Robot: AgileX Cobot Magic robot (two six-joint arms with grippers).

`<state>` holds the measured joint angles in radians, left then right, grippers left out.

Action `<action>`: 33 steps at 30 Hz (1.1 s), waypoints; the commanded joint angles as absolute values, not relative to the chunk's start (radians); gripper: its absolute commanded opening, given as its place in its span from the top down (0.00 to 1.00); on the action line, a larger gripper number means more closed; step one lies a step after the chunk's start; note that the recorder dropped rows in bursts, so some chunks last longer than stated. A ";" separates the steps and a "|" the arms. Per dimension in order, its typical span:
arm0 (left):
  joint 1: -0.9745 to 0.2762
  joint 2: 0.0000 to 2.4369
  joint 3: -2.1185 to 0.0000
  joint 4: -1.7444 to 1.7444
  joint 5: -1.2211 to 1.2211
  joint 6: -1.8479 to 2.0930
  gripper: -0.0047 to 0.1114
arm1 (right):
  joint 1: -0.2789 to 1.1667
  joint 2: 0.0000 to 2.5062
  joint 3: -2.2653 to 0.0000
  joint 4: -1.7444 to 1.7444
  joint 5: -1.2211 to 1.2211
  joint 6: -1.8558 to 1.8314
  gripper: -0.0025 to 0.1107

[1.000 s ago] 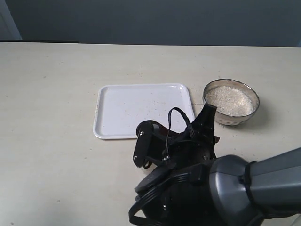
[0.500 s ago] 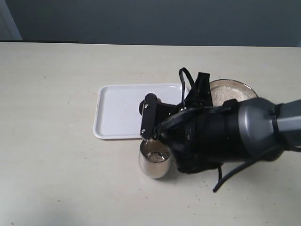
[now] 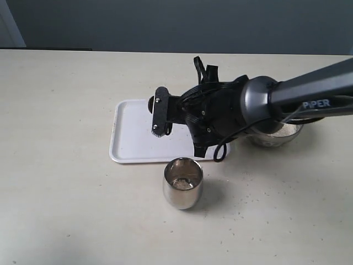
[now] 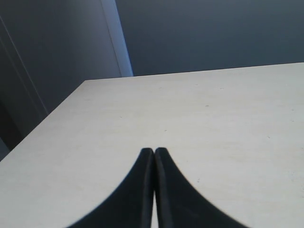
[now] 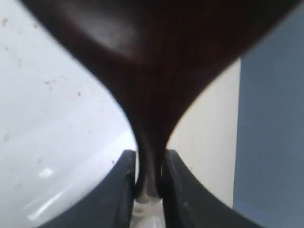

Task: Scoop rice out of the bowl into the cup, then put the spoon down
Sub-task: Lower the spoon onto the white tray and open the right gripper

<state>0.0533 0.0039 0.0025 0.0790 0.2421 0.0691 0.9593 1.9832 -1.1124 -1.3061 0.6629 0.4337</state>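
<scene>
The right gripper (image 5: 149,159) is clamped on the thin handle of the spoon (image 5: 152,71), its 2 fingers pressed against either side of the neck. The dark oval of the spoon hangs over the white tray (image 3: 132,138), which lies about mid-desk. I cannot tell how high above the tray the spoon is. No rice shows on it. The cup (image 3: 183,183) stands upright just off the tray's near edge, towards the near edge of the desk (image 3: 66,210). Its shiny inside hides how much rice it holds. The bowl (image 3: 273,138) sits towards the right edge, mostly hidden behind the right arm. The left gripper (image 4: 154,154) has its fingers together, holding nothing, over bare desk near a corner.

This looks like the last step, setting the spoon down on the tray.

Risks from here:
- The handle is slim and glossy. If the grip loosens too high, the spoon could bounce or slide off the tray.
- It could also swivel in the clamp and land handle-first.
- The arm lies close over the bowl, and the cup is near. A low or wide withdrawal could knock either 1 and spill rice.
</scene>
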 commanded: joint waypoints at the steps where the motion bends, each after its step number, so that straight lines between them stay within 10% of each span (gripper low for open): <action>1: 0.046 0.000 0.000 0.081 0.239 0.064 0.96 | 0.930 2.042 -1.163 -1.318 0.617 0.418 0.98; 25: 0.046 0.000 0.000 0.081 0.239 0.064 0.96 | 0.928 2.070 -1.200 -1.282 0.644 0.448 0.98; 33: 0.046 0.000 0.000 0.081 0.239 0.064 0.96 | 0.928 2.068 -1.200 -1.271 0.621 0.448 0.70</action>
